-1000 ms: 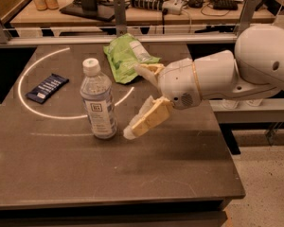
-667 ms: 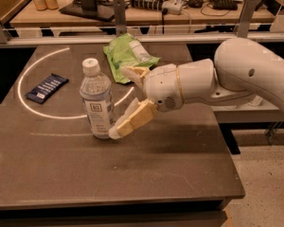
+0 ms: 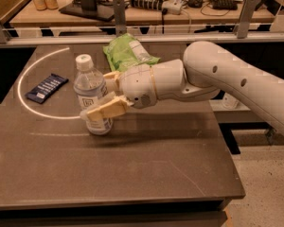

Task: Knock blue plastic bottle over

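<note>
Dark table (image 3: 132, 174), wooden desk (image 3: 61, 19) behind, speckled floor (image 3: 270, 188).

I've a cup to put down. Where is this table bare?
The whole front strip of the table, nearer than the blue plastic bottle and the open claw at its side, is bare. Crowded: the back, with the dark wrapper, the bottle, the green bag and the arm.

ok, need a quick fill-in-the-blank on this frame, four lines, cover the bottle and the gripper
1. The blue plastic bottle has a screw cap coloured ____.
2. The gripper, open at the bottle's lower half, reaches in from the picture's ____ side.
3. The flat wrapper left of the bottle is dark ____.
4. The crumpled bag behind the bottle is ____.
Missing words: white; right; blue; green.
</note>
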Motion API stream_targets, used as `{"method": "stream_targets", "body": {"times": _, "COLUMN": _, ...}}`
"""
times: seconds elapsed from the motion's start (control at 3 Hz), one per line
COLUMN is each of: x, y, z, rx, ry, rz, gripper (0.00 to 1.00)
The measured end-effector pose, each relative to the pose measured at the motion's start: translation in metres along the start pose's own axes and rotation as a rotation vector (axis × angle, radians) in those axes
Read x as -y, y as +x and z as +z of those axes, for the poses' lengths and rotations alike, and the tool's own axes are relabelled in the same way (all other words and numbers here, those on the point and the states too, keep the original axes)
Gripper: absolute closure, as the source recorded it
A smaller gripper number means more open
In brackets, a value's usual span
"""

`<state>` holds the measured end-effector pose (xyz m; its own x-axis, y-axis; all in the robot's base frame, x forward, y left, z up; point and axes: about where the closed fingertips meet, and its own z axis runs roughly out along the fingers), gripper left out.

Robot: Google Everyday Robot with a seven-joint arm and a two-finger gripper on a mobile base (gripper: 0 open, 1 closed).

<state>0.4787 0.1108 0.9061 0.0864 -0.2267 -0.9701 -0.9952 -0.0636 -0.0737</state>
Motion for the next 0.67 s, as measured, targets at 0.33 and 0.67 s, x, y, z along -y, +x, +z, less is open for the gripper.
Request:
{"method": "stream_targets", "body": {"times": 0.33, "x": 0.007, "y": -0.006, "z": -0.002, "rx": -0.018, "ry": 0.013, "rz": -0.028, "gripper": 0.64}}
{"method": "stream_targets", "body": {"times": 0.67, "x": 0.017, "y": -0.034, "z": -0.016, "rx": -0.144, "ry": 0.032, "rz": -0.124, "gripper": 0.88}}
